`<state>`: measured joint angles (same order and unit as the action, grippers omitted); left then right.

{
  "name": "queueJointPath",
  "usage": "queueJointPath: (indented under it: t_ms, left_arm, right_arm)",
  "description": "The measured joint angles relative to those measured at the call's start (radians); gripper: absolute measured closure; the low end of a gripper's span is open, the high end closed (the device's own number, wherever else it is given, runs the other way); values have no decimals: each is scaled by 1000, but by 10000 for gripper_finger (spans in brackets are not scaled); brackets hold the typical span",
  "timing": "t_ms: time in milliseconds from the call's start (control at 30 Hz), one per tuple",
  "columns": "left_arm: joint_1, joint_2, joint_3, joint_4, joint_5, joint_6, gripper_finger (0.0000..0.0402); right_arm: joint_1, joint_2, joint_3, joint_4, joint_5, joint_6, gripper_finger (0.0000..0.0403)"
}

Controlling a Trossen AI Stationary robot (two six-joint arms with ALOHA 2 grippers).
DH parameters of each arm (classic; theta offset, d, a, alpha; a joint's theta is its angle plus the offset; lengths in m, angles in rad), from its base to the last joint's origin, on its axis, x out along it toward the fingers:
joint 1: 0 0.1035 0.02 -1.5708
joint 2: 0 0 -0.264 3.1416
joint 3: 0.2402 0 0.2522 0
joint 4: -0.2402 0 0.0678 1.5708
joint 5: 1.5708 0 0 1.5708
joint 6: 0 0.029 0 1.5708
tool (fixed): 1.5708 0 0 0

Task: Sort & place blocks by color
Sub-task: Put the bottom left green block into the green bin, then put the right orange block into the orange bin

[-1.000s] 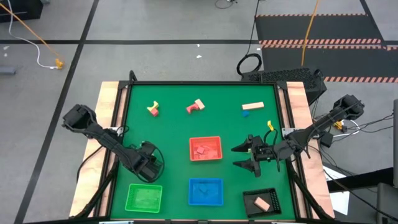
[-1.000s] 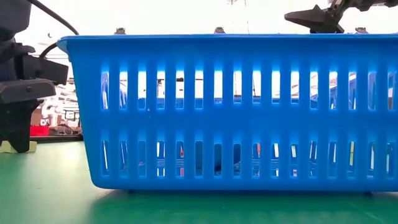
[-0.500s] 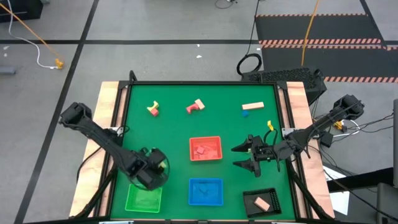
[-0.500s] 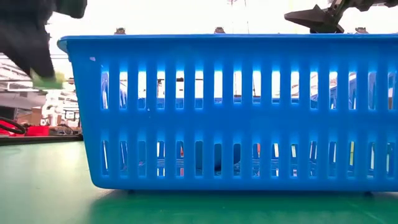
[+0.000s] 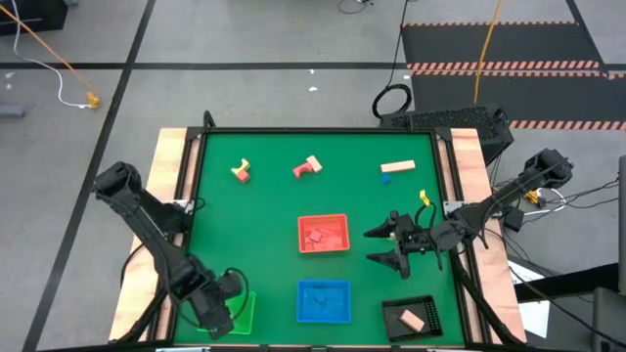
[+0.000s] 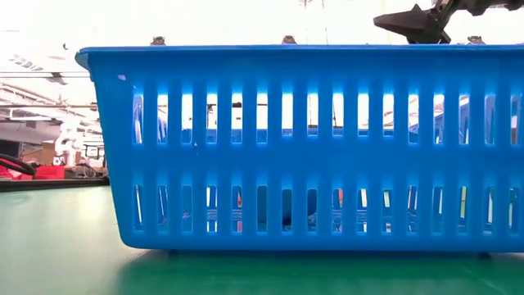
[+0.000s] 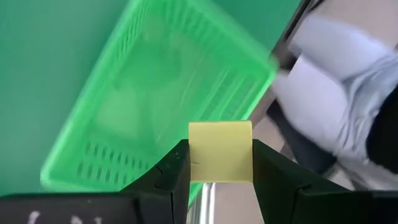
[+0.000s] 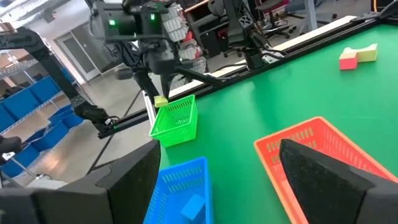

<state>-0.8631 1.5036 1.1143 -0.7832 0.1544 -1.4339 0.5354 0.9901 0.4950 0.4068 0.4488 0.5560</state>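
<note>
- Left hand [image 7: 221,163] grips a yellow block [image 7: 220,151] above the green tray [image 7: 155,99].
- Right hand [image 5: 383,246] waits with fingers spread beside the red tray [image 5: 323,235].

High view: straight down on whole table [image 5: 274,196], floor around. Low view: at tabletop height, level, pressed close against blue tray [image 6: 303,147], filling most of frame. Left wrist: down onto green tray [image 7: 161,93], very near. Right wrist: obliquely across table; shares green tray [image 8: 176,120] with left wrist, blue tray [image 8: 180,180] with low.
</note>
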Motion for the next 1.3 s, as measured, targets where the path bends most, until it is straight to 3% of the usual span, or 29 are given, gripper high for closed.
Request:
queueJointPath:
  t_ms: [233,467,567,800,900,1033,1300]
  left_arm:
    - [-26,0,-68,-3,63,-81,268]
    - [-25,0,-118,-4,78,-120,208]
    - [-25,0,-118,1,86,-120,199]
    - [-21,0,-113,4,119,-119,219]
    - [-6,-3,-108,30,121,-93,231]
    - [27,-7,-107,84,113,-28,243]
    - [127,-7,-107,100,18,153,248]
  right_arm:
    - [0,0,0,0,0,34,85]
    - [0,0,0,0,0,31,85]
    - [0,0,0,0,0,28,85]
    - [-33,0,0,2,40,31,85]
    - [-72,0,0,2,88,50,85]
    - [-139,0,0,5,79,4,85]
    - [-255,0,0,7,71,-98,85]
